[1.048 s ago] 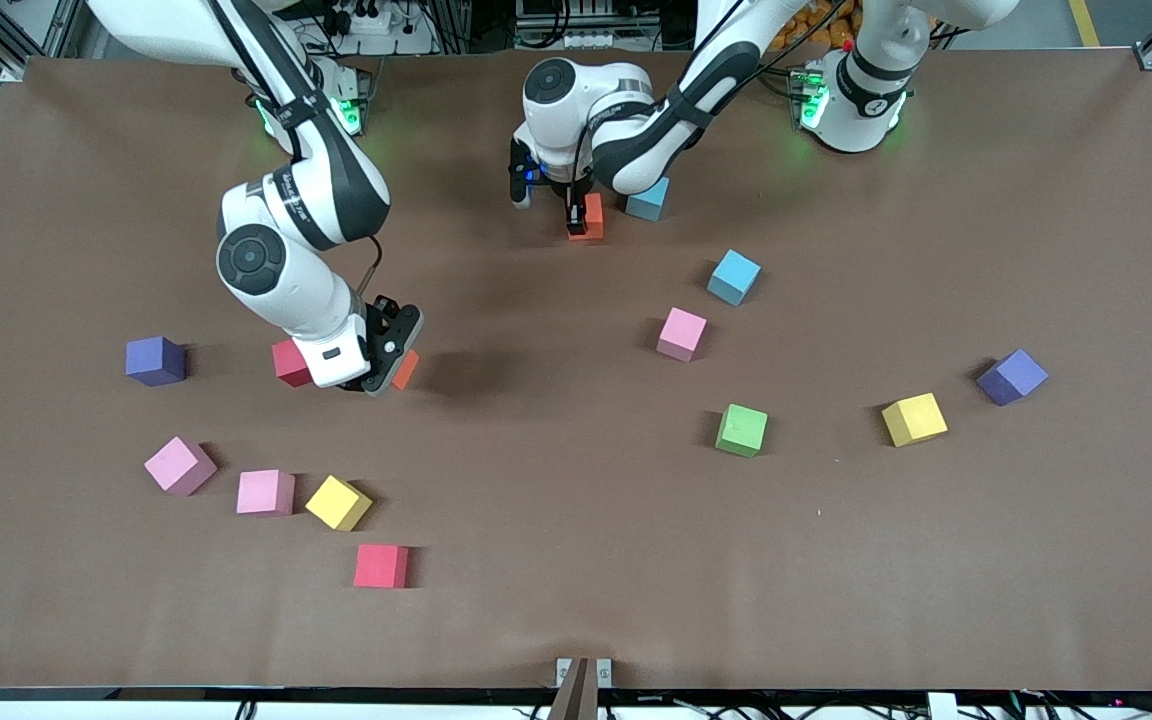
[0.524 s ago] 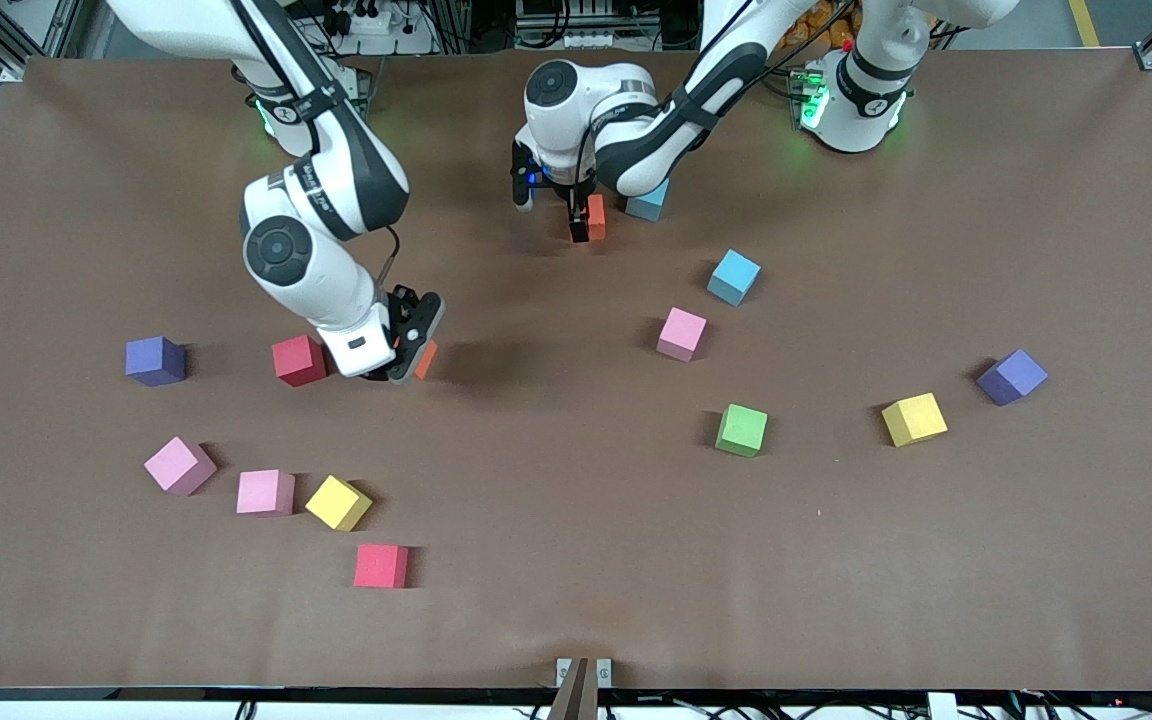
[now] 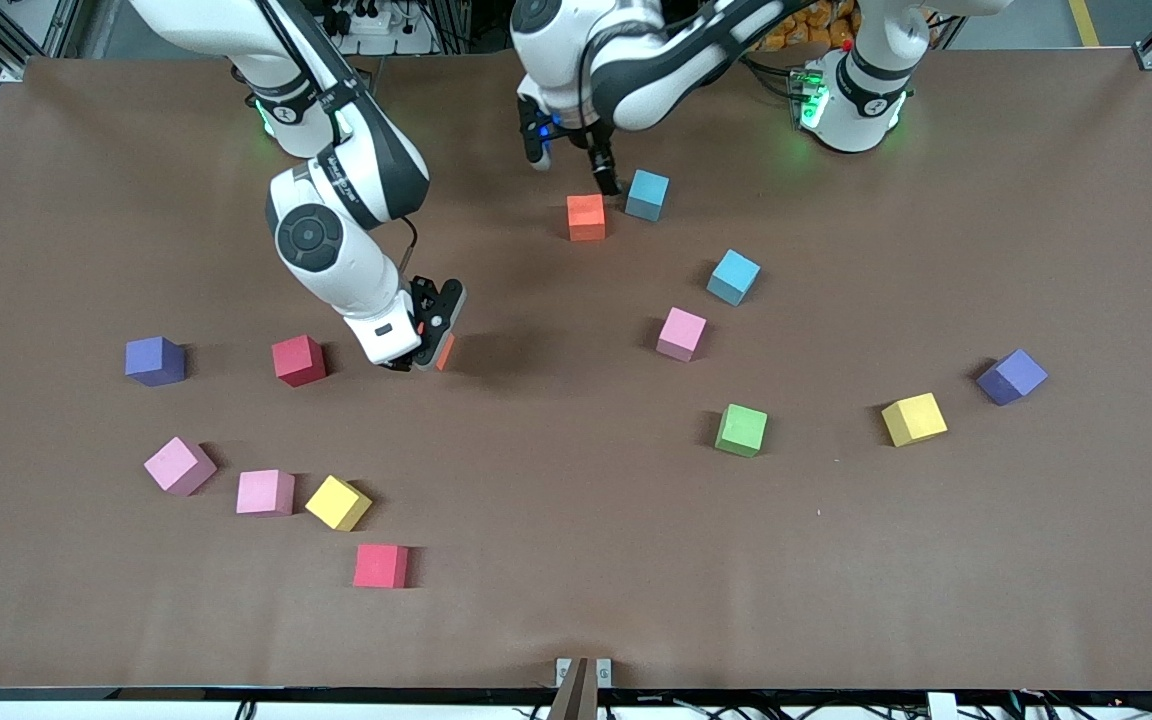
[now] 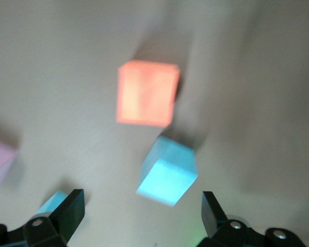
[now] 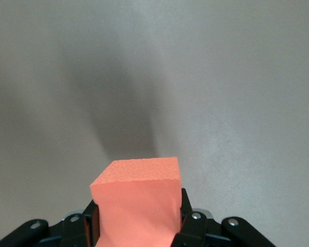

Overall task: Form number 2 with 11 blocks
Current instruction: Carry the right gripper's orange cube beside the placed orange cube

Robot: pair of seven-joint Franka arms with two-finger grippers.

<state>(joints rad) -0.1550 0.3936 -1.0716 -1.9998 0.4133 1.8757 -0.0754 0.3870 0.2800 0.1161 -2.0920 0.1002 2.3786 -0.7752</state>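
My left gripper (image 3: pixel 571 160) is open and raised over an orange block (image 3: pixel 586 217) that rests on the table beside a teal-blue block (image 3: pixel 646 195). In the left wrist view the orange block (image 4: pixel 147 92) and the blue block (image 4: pixel 168 170) lie off the open gripper (image 4: pixel 140 213). My right gripper (image 3: pixel 431 338) is shut on a second orange block (image 3: pixel 445 352), held above the table beside a red block (image 3: pixel 298 360). In the right wrist view this orange block (image 5: pixel 136 200) fills the gripper (image 5: pixel 138 218). No number 2 shows; the blocks lie scattered.
Light blue (image 3: pixel 733 277), pink (image 3: pixel 682 334), green (image 3: pixel 741 430), yellow (image 3: pixel 914 419) and purple (image 3: pixel 1012 376) blocks lie toward the left arm's end. Purple (image 3: pixel 155 361), two pink (image 3: pixel 179 465) (image 3: pixel 265 492), yellow (image 3: pixel 338 502) and red (image 3: pixel 381 566) blocks lie toward the right arm's end.
My left gripper opened, left the orange block on the table beside the teal-blue one, and rose. My right gripper carried its orange block away from the red block, toward the table's middle.
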